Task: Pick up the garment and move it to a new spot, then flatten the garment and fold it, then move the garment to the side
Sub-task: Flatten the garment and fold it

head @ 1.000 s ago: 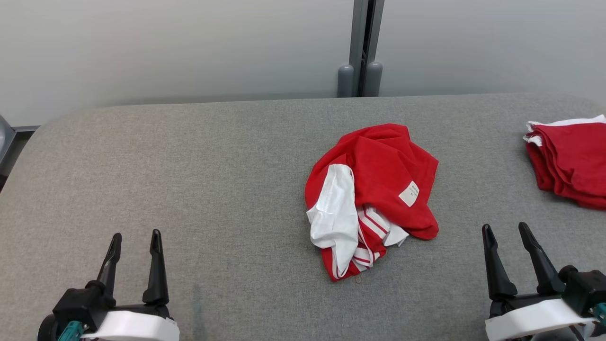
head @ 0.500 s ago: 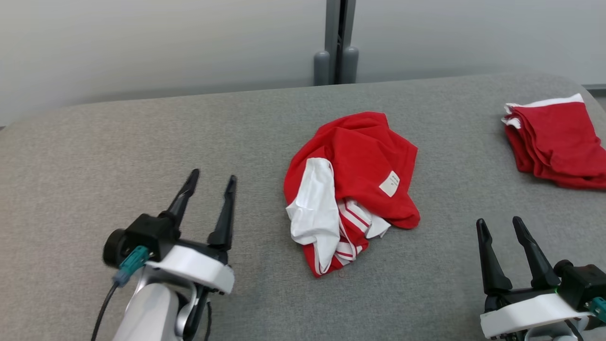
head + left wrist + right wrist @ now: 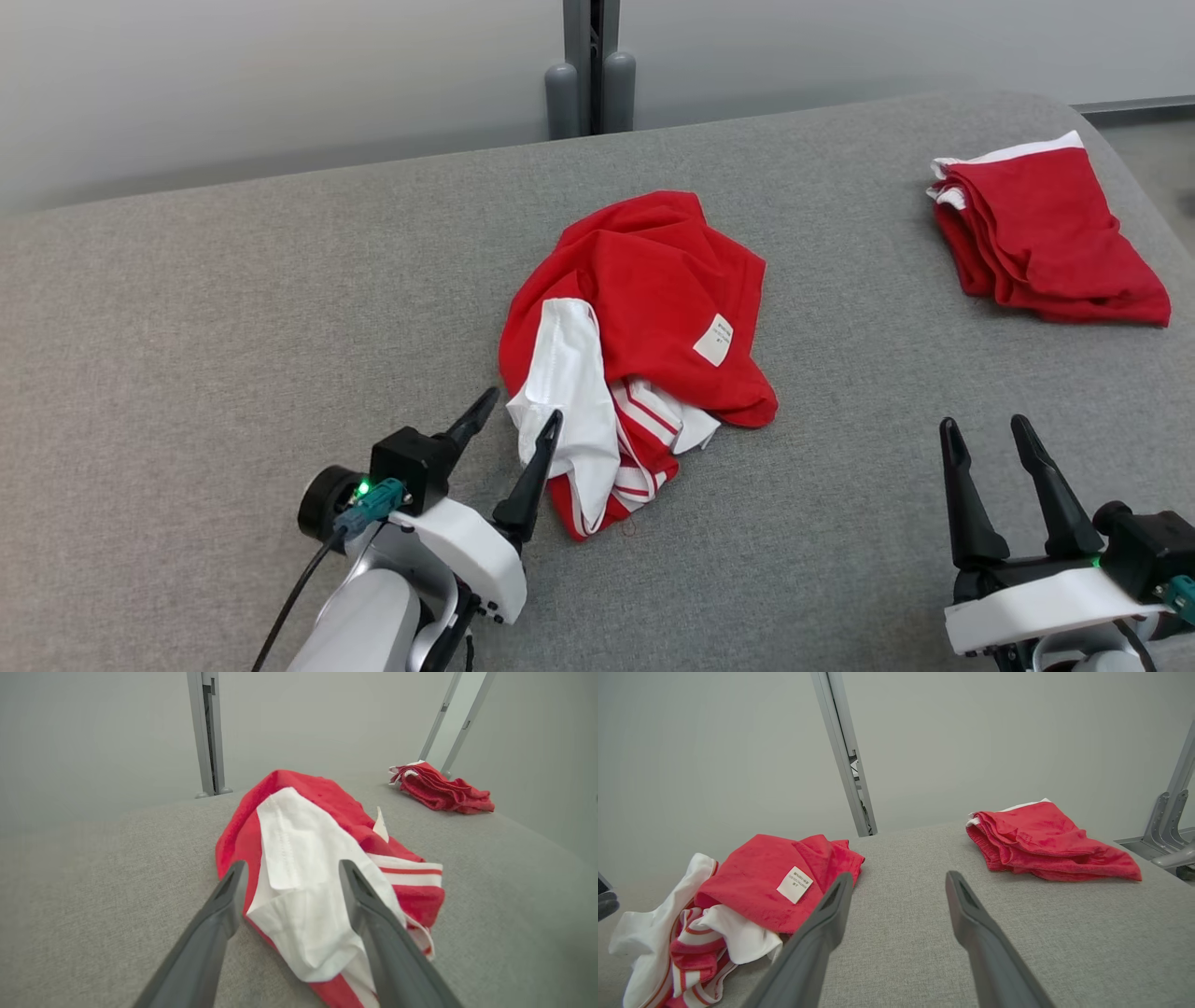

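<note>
The left gripper (image 3: 519,415) stands with its fingers spread apart, holding nothing. Its tips reach the nearest edge of the crumpled red-and-white garment (image 3: 644,308), whose white panel lies just ahead between them; I cannot tell whether they touch. The rest of the garment heaps up beyond, on the grey padded surface (image 3: 233,308). The right gripper (image 3: 985,429), also spread and empty, has the garment ahead to its left, well apart, and a folded red pile (image 3: 1046,243) ahead.

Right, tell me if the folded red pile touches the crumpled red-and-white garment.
No, bare grey upholstery separates the crumpled red-and-white garment from the folded red pile.
</note>
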Controlling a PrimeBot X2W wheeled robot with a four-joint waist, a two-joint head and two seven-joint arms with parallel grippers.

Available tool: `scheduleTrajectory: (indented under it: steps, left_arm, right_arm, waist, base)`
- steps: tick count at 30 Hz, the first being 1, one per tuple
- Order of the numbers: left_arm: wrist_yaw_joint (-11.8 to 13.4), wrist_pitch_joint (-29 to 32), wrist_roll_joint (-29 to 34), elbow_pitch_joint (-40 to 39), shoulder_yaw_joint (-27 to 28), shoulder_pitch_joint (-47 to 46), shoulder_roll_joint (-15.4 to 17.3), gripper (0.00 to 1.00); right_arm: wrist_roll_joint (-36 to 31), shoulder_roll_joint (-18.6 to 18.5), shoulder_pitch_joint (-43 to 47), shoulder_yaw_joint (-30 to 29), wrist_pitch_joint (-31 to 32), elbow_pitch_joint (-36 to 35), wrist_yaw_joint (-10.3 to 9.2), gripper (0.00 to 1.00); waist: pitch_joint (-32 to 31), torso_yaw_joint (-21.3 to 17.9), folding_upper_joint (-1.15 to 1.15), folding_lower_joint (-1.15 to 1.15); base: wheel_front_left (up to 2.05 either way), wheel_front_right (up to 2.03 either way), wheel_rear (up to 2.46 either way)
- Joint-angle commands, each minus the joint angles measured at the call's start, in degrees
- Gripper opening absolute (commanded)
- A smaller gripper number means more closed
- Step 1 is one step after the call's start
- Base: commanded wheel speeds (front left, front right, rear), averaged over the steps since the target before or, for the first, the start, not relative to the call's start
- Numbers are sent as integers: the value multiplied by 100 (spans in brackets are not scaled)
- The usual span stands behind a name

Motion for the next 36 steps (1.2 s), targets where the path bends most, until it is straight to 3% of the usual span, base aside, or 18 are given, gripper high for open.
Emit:
scheduleTrajectory:
  steps: [1, 8, 9, 10, 17, 23, 30, 36]
  left_arm:
    - [-34, 26, -63, 62, -20, 39, 29, 100]
    - [-38, 87, -273, 442, -216, 81, 41, 98]
    - [-40, 86, -325, 497, -241, 54, 40, 34]
    - [-42, 74, -374, 542, -275, 21, 39, 0]
    - [-39, -221, -555, 571, -330, -216, 50, 0]
    - [78, -340, -592, 183, -92, -342, 310, 0]
    - [213, -90, -501, -670, 207, -550, 976, 0]
    - [272, 456, -468, -1339, 520, -893, 1678, 0]
  right_arm:
    - [17, -24, -54, -12, -29, -9, 1, 100]
    - [27, -33, -114, -6, -29, -34, 1, 100]
    - [26, -39, -112, -4, -29, -35, 1, 100]
    - [30, -47, -109, -11, -29, -38, 1, 100]
    - [1, -75, -50, -103, -29, -62, 1, 100]
    - [-2, -48, 7, -91, -29, -48, 1, 100]
    - [-18, -8, 46, -110, -29, -29, 1, 100]
    - [-6, 12, -33, -90, -29, -16, 1, 100]
  waist:
    - [26, -35, 0, 0]
    - [153, -169, 0, 0]
    - [168, -177, 0, 0]
    - [178, -181, 0, 0]
    - [117, -30, 0, 0]
    - [-61, 278, 0, 0]
    - [-167, 527, 0, 0]
    - [-121, 473, 0, 0]
  base:
    - [0, 0, 0]
    - [0, 0, 0]
    - [0, 0, 0]
    - [0, 0, 0]
    - [0, 0, 0]
    - [0, 0, 0]
    - [0, 0, 0]
    - [0, 0, 0]
